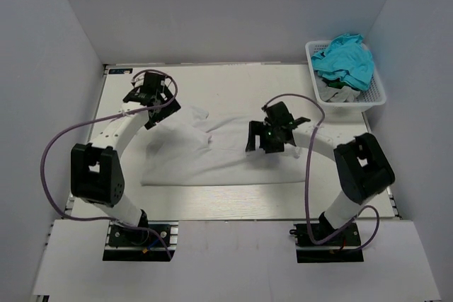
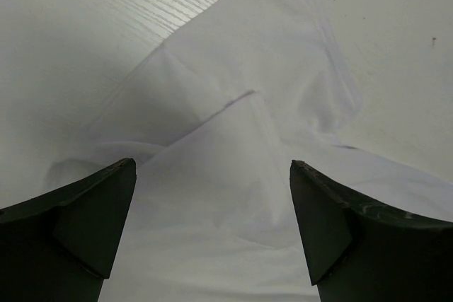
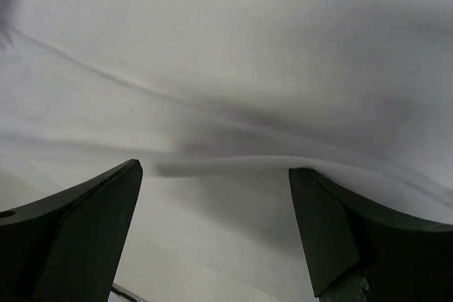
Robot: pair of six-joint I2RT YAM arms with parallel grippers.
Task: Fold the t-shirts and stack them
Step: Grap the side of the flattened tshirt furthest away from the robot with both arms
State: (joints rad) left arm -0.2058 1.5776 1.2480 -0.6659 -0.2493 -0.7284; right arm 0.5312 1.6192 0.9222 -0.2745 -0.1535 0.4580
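Note:
A white t-shirt (image 1: pixel 212 160) lies spread and creased across the middle of the table, one sleeve (image 1: pixel 196 114) pointing to the far left. My left gripper (image 1: pixel 161 112) hovers open over that sleeve end; in the left wrist view its gripper (image 2: pixel 212 164) has only folded white t-shirt (image 2: pixel 233 146) below and nothing between its fingers. My right gripper (image 1: pixel 263 145) stands open over the shirt's right part. In the right wrist view the gripper (image 3: pixel 214 167) is close above a raised fold of the t-shirt (image 3: pixel 269 164), and the right fingertip (image 3: pixel 311 203) is near that fold.
A white basket (image 1: pixel 374 100) at the far right corner holds a teal garment (image 1: pixel 345 61) and other cloth. Grey walls close in the table on the left, back and right. Bare tabletop (image 2: pixel 85 40) shows beside the sleeve.

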